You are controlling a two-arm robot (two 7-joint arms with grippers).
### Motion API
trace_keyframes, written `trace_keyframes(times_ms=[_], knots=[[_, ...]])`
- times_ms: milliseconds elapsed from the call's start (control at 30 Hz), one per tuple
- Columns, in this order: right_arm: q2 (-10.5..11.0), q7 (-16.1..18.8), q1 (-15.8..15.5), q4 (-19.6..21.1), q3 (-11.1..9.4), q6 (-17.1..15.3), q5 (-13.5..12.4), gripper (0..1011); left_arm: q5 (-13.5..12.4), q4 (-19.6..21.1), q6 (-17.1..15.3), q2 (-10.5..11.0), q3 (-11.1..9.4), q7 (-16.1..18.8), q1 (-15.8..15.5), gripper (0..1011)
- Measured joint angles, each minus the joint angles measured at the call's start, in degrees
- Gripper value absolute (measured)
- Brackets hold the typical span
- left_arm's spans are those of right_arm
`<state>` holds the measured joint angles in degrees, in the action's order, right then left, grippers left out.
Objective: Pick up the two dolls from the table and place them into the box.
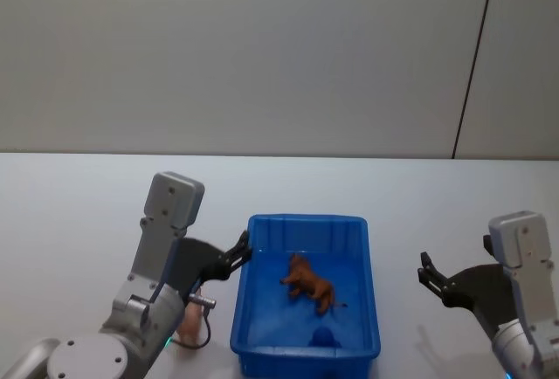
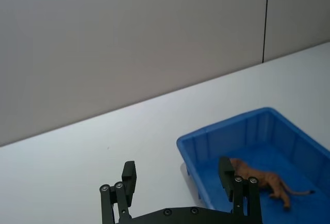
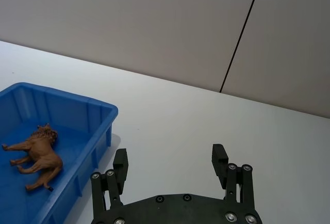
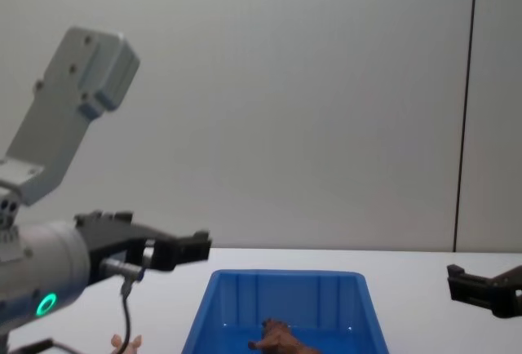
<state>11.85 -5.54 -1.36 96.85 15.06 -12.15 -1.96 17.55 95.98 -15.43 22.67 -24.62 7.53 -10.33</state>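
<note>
Brown doll (image 1: 310, 284) on its side inside blue box (image 1: 244, 309).

The pink doll (image 1: 188, 327) is mostly hidden behind the left arm, low in the head view. Low in the chest view, just its feet (image 4: 125, 342) peek out.

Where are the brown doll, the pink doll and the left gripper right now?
brown doll (image 1: 310, 284), head view, on its body, lying inside the blue box (image 1: 306, 222).
pink doll (image 1: 188, 327), head view, on its visible side, on the table beside the box.
left gripper (image 2: 178, 182), left wrist view, midway between its open fingertips.
</note>
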Motion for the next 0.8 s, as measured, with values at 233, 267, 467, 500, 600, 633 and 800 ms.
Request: trace_keyframes(times_ms=[233, 267, 467, 500, 600, 633, 800], knots=[[0.06, -0.17, -0.12, 0.14, -0.03, -0.01, 0.0, 1001, 1.66, -0.25, -4.25, 0.65, 0.59, 1.26, 1.07, 1001], [0.07, -0.2, -0.14, 0.16, -0.04, -0.01, 0.0, 1001, 1.78, -0.33, -4.6, 0.7, 0.65, 1.32, 1.15, 1001], [0.1, -0.28, -0.18, 0.2, -0.08, -0.01, 0.0, 1001, 2.6, -1.41, -7.22, 1.03, 1.05, 1.46, 1.75, 1001], [0.1, -0.29, -0.19, 0.21, -0.08, -0.01, 0.0, 1001, 2.67, -1.48, -7.43, 1.05, 1.07, 1.46, 1.78, 1001], [0.12, -0.31, -0.21, 0.22, -0.08, -0.01, 0.0, 1001, 2.92, -1.98, -8.22, 1.13, 1.21, 1.45, 1.98, 1001], [0.12, -0.32, -0.21, 0.23, -0.08, -0.01, 0.0, 1001, 2.92, -1.98, -8.22, 1.13, 1.21, 1.45, 1.98, 1001], [0.15, -0.35, -0.23, 0.25, -0.08, 0.0, 0.0, 1001, 3.56, -2.79, -9.15, 1.21, 1.46, 1.2, 2.33, 1001]])
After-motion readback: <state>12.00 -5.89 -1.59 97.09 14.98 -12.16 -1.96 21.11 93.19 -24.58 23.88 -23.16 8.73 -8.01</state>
